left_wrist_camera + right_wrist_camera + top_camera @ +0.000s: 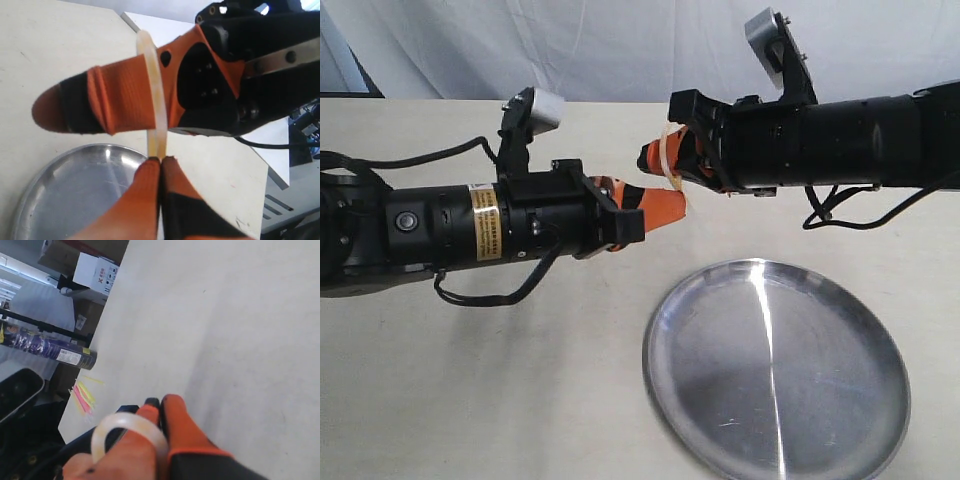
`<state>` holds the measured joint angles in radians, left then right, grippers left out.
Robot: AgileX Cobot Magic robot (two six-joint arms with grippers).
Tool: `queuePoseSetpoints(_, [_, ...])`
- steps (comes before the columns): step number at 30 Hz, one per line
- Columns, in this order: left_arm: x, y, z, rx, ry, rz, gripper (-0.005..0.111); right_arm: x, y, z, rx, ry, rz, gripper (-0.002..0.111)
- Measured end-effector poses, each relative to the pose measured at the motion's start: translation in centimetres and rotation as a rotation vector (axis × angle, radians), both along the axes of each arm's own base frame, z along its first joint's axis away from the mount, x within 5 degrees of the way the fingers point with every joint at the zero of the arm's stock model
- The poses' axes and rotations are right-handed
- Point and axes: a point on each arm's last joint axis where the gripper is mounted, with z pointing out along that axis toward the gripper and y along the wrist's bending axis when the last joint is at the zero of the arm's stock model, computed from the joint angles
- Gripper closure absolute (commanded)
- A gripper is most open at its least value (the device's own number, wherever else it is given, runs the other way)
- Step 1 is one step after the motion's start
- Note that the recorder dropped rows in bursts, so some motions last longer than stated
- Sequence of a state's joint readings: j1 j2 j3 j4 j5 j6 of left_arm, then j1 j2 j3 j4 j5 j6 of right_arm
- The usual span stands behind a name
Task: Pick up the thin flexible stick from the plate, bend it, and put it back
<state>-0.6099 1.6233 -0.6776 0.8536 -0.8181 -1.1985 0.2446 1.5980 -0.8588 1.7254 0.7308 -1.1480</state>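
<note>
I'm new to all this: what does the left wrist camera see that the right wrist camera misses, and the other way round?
Only the left wrist view shows the plate. Only the right wrist view shows a white box and a purple cylinder beyond the table's edge. Both show the thin flexible stick bent into an arc against orange fingers, and the table.

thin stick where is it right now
Exterior view, upper middle: the stick hangs in the air bent into a loop around the right gripper's fingers, off the plate.

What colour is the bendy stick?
The stick is pale whitish-yellow; the left wrist view shows it best.
</note>
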Motion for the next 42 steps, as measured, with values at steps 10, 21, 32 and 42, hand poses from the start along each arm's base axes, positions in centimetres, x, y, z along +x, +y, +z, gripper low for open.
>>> queuePoseSetpoints(10, [-0.3, -0.2, -0.3, 0.041, -0.015, -0.026, 0.107, -0.3, 0.1, -0.3, -0.064, -0.029, 0.056, 0.109])
queuePoseSetpoints(21, [0.8, 1.2, -2.8, 0.307, 0.060, 0.137, 0.107, -0.3, 0.2, -0.5, -0.186, -0.067, 0.056, 0.109])
queuePoseSetpoints(32, [1.0, 4.0, -1.5, 0.552, 0.027, 0.321, 0.107, 0.4, -0.8, -1.1, -0.314, -0.093, -0.037, 0.109])
queuePoseSetpoints(42, [0.4, 7.7, 1.2, 0.782, -0.049, 0.519, 0.107, -0.2, -2.4, -2.9, -0.582, 0.002, 0.003, 0.109])
